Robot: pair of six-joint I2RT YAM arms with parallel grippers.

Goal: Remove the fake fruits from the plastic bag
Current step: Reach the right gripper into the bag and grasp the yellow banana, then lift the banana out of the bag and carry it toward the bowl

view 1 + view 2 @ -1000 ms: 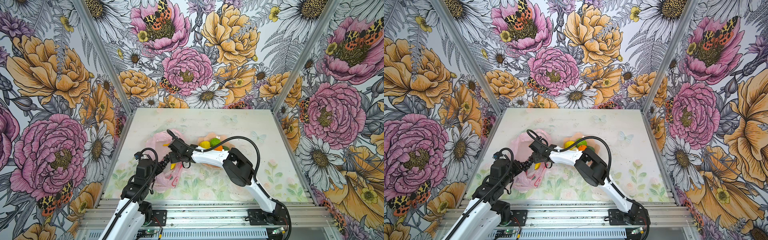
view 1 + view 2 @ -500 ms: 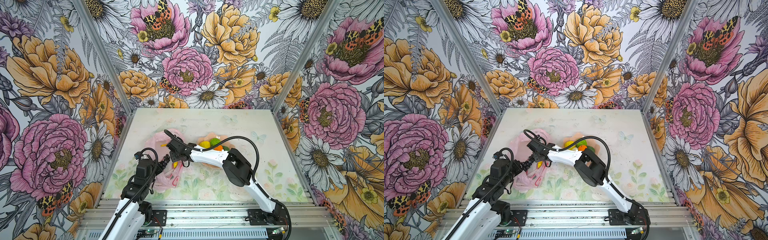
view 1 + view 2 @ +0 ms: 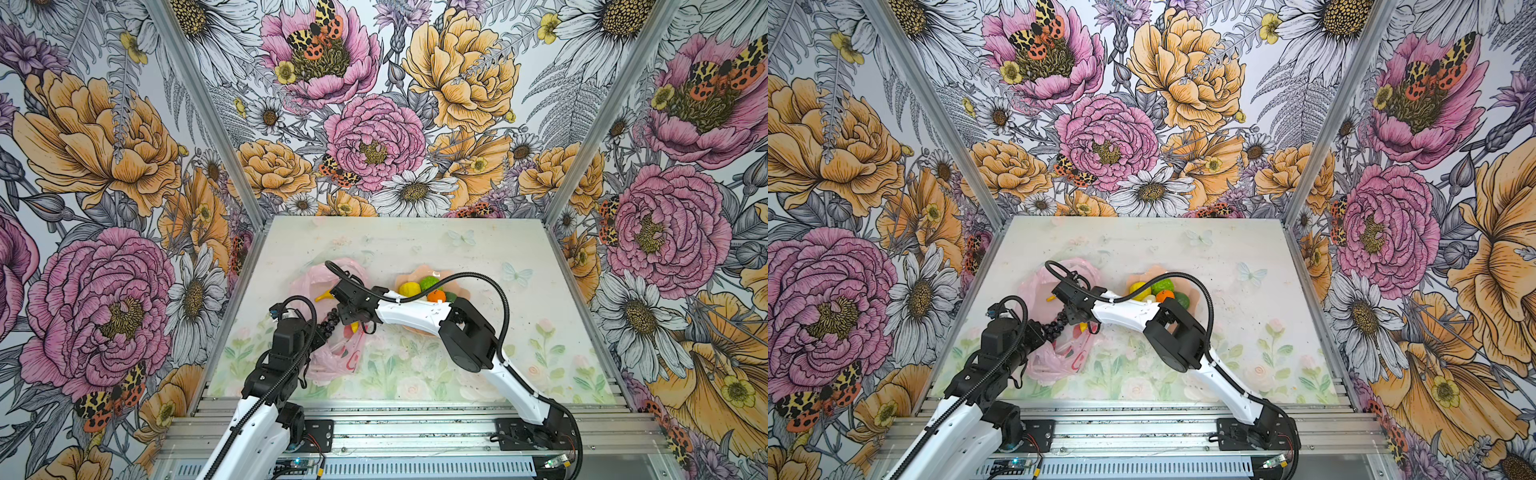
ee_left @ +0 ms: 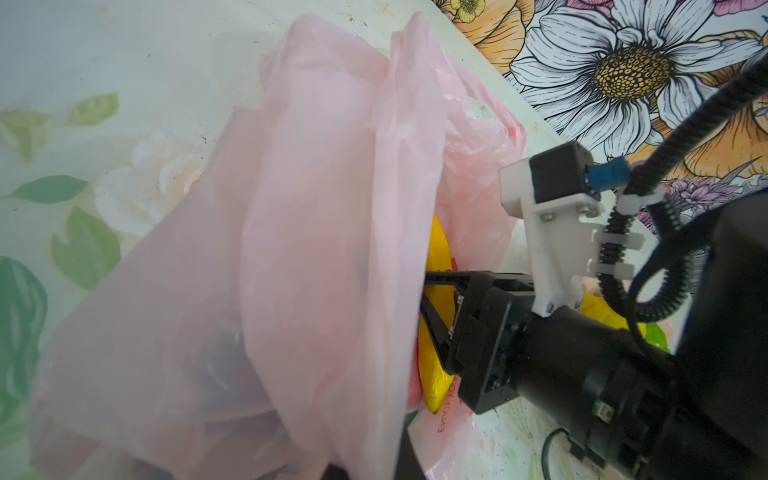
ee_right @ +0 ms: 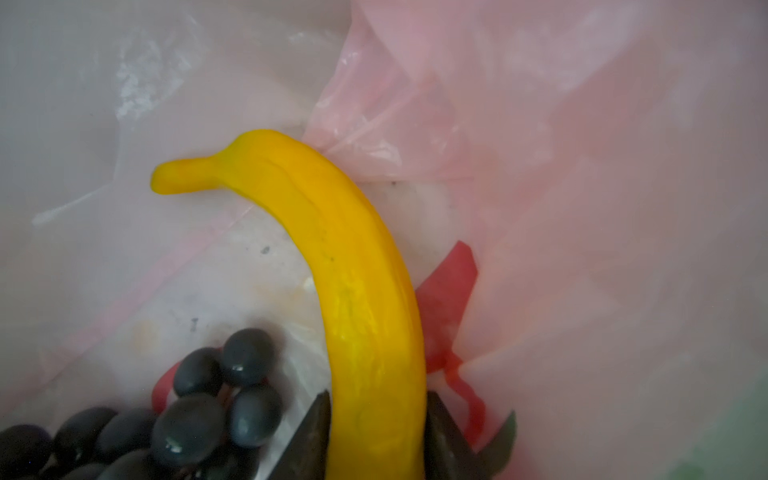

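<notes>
Your right tool (image 5: pixel 376 405) has its two dark fingers (image 5: pixel 316 436) pressed against either side of the yellow toy banana (image 5: pixel 353 257), gripping it near one end. That banana lies on the film of the thin translucent pink plastic bag (image 4: pixel 311 208), under the bag's lifted flap. Just beside it, also on the film, you have the dark purple grape bunch (image 5: pixel 199 415). Your left tool (image 3: pixel 323 338) is closed on a fold of the bag, and the film rises toward it like a tent. In both top views the bag sits left of centre on the pale flower-printed tabletop (image 3: pixel 415 245). Near its right side stands a peach scalloped dish (image 3: pixel 462 289) holding a yellow lemon (image 3: pixel 409 288), a bumpy green lime (image 3: pixel 430 283), an orange (image 3: pixel 436 296) and a dark green avocado (image 3: pixel 451 296). Flower-patterned walls (image 3: pixel 374 145) close in the tabletop on three sides
</notes>
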